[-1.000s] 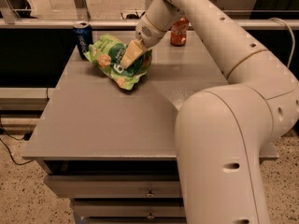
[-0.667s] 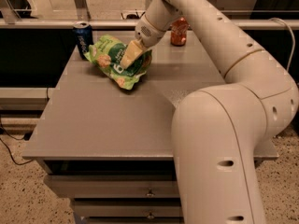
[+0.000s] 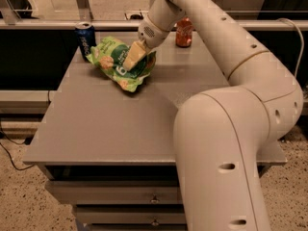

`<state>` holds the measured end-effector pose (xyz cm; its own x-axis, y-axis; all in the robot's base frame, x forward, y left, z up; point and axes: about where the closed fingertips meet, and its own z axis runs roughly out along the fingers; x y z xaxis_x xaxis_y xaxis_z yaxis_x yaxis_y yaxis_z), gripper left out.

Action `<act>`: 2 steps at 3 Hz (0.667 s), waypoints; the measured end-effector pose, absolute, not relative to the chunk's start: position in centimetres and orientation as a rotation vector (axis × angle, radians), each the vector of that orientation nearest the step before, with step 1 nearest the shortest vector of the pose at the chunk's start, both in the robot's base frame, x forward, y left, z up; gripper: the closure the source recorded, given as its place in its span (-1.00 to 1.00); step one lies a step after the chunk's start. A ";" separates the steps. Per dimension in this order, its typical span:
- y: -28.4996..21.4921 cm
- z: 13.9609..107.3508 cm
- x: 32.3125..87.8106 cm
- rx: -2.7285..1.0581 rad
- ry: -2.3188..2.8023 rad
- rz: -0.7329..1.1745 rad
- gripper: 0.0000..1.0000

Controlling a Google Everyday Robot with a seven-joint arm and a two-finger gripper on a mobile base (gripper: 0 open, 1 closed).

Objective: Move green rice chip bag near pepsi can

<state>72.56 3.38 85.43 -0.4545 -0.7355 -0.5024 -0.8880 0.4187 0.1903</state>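
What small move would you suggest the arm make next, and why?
Probably finish opening the hand and lift it straight up. The green rice chip bag lies on the table with its left edge right beside the pepsi can, so the placement looks done. The hand is opening on the bag's middle, and pushing further left might tip the can.

- a grey table (image 3: 115, 129) carries three things, all near its back edge.
- the green rice chip bag (image 3: 107, 57) lies crumpled at the back left, just beside the pepsi can (image 3: 85, 37), which stands upright at the corner.
- a red-orange soda can (image 3: 184, 32) stands upright further right, apart from the bag.
- the gripper (image 3: 131, 60) is down on the bag's right half.
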 end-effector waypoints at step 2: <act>3.8 85.4 72.7 -1.408 2.336 0.624 -1.00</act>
<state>72.74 3.76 85.42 -0.4498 -0.7404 -0.4994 -0.8909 0.4116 0.1921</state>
